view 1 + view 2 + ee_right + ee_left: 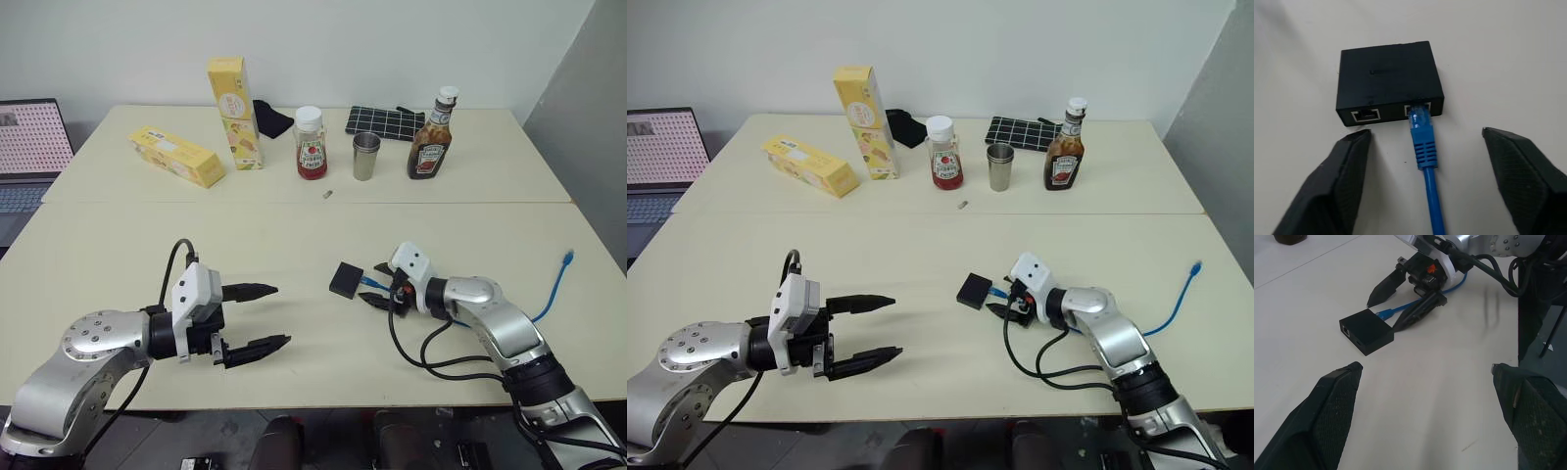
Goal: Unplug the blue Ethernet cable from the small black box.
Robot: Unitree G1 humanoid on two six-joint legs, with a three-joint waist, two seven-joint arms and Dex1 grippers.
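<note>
Room: plain pale wall behind a cream desk made of two tops butted together, the seam running across it.

The box lies flat on the near top, right of centre. The cable is plugged into one of two ports on the box's side; the port beside it is empty. From the plug the cable runs back under the right arm, and its free end lies near the desk's right edge.

The right tool sits low just to the right of the box, fingers apart and straddling the plug, one to each side, neither touching it; nothing gripped. The left tool is well apart to the left, pointing toward the box, fingers spread wide and empty.

Along the far top: a yellow carton lying flat, a yellow carton standing, a dark cloth, a red-sauce jar, a metal cup, a grid-patterned cloth, a brown sauce bottle. A small grey item lies near the seam. A laptop stands off the desk's left side.
</note>
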